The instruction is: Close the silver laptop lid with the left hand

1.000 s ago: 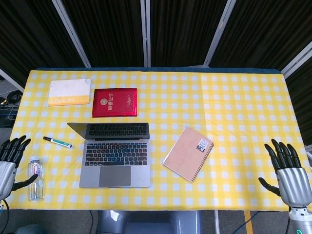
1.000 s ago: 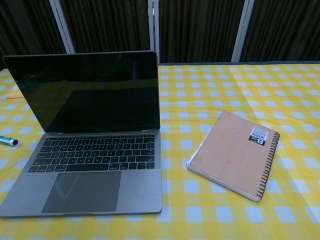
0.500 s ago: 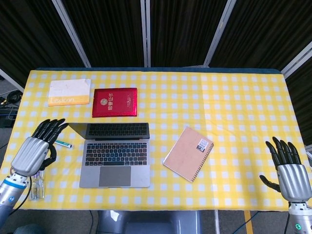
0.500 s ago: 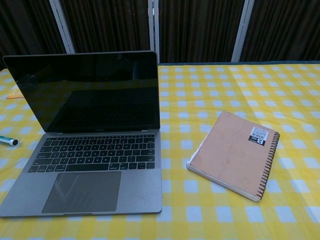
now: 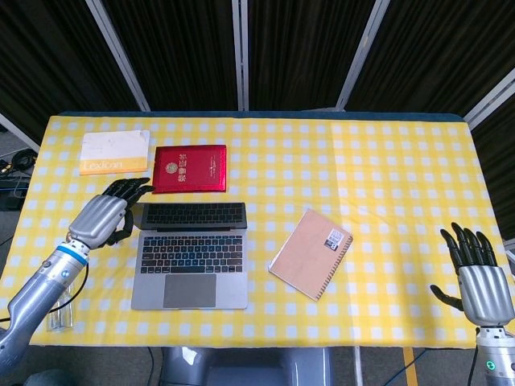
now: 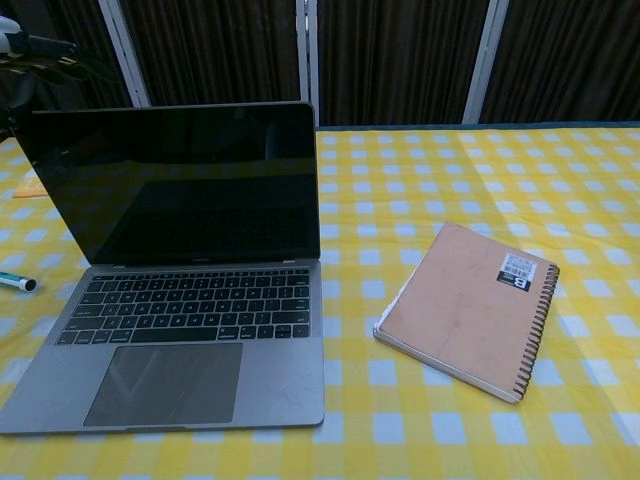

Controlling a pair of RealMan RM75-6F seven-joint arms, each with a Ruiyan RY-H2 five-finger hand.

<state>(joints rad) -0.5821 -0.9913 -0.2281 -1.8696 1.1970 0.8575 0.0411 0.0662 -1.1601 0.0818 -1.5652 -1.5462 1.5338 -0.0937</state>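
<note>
The silver laptop stands open on the yellow checked table, its dark screen upright and facing me. My left hand hovers at the lid's left top corner with its fingers together and half curled, holding nothing; in the chest view only its fingers show above the lid's upper left corner. Whether it touches the lid I cannot tell. My right hand is open at the table's near right edge, far from the laptop.
A brown spiral notebook lies right of the laptop. A red booklet and a white-orange book lie behind it. A marker's tip shows left of the laptop. A water bottle lies under my left forearm.
My left hand has moved from the table's near left edge forward and right, up to the lid's left corner. The laptop has not moved. My right hand has sunk slightly.
</note>
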